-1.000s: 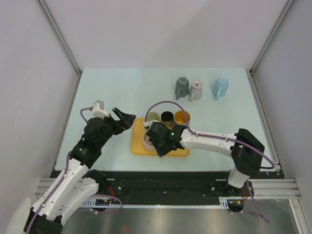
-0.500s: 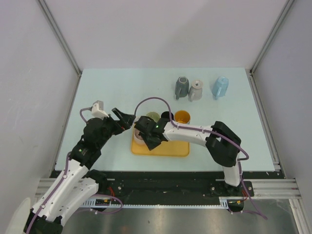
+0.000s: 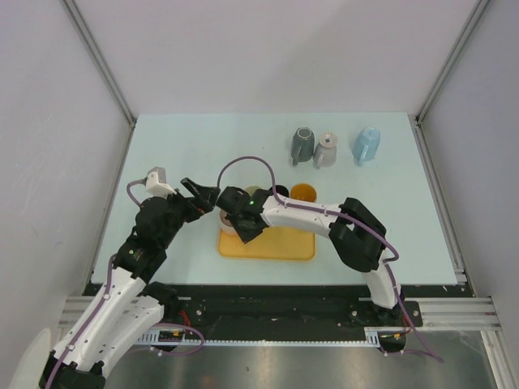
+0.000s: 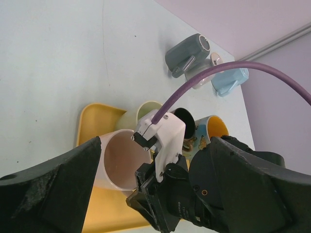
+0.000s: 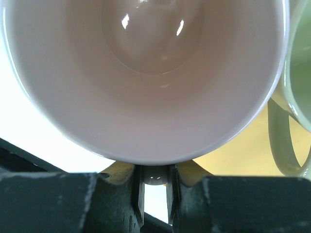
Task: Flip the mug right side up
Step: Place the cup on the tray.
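A pale pink mug is at the left end of the yellow tray, its mouth facing up and toward my wrist cameras. My right gripper is shut on the mug's handle, and the mug's inside fills the right wrist view. In the top view my right gripper covers most of the mug. My left gripper is open and empty just left of the mug, with its fingers on either side of the mug in the left wrist view.
A green mug, a black mug and an orange mug stand upright along the tray's far edge. A dark grey mug, a light grey mug and a blue mug stand upside down at the back right.
My right gripper has carried the pink mug left across the tray, toward my left gripper. My left gripper has shifted slightly up and left.
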Available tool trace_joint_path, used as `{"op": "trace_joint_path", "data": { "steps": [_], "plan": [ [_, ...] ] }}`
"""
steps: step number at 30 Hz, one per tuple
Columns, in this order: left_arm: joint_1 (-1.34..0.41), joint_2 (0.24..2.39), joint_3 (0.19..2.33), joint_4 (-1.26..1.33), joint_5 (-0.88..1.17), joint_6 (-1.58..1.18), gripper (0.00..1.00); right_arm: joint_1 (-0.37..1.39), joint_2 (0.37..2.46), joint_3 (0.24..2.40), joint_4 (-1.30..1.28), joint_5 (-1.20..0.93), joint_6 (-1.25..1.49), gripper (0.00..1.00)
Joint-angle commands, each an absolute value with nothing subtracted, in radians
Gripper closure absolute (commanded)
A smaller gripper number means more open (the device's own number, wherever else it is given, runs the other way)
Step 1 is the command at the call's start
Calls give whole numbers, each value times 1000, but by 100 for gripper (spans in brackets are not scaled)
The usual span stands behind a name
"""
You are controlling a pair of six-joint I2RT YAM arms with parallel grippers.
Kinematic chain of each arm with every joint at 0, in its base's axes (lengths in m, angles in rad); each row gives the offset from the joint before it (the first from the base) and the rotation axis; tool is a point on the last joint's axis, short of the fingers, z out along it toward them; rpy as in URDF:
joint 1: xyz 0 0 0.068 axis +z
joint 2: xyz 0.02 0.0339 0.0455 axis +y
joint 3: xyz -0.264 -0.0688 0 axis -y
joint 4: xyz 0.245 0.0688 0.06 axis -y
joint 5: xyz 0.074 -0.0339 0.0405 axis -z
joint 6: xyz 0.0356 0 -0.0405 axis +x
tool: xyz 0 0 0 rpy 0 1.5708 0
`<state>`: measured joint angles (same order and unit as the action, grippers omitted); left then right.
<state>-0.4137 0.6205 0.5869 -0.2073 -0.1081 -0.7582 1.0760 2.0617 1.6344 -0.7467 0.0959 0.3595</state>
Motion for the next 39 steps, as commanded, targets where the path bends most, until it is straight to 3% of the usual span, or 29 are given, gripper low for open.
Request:
{"op": "trace_joint_path", "data": {
  "steps": [1, 7, 14, 17, 33, 39],
  "plan": [
    [-417, 620, 588, -207, -100, -727, 3, 1066, 2069, 1700, -735, 147, 337, 100],
    [-416, 637, 591, -206, -98, -727, 2, 1057, 2065, 1701, -742, 156, 342, 99],
    [-416, 637, 597, -207, -98, -726, 2, 1063, 2033, 1700, -742, 153, 345, 67],
    [-417, 637, 597, -207, -98, -726, 2, 1066, 2019, 1700, -752, 163, 347, 61],
    [-416, 666, 630, -207, -113, -713, 2, 1109, 1775, 1692, -873, 245, 351, 46],
    [-417, 696, 655, -207, -123, -707, 1, 1062, 1608, 1560, -852, 339, 330, 45]
  ]
}}
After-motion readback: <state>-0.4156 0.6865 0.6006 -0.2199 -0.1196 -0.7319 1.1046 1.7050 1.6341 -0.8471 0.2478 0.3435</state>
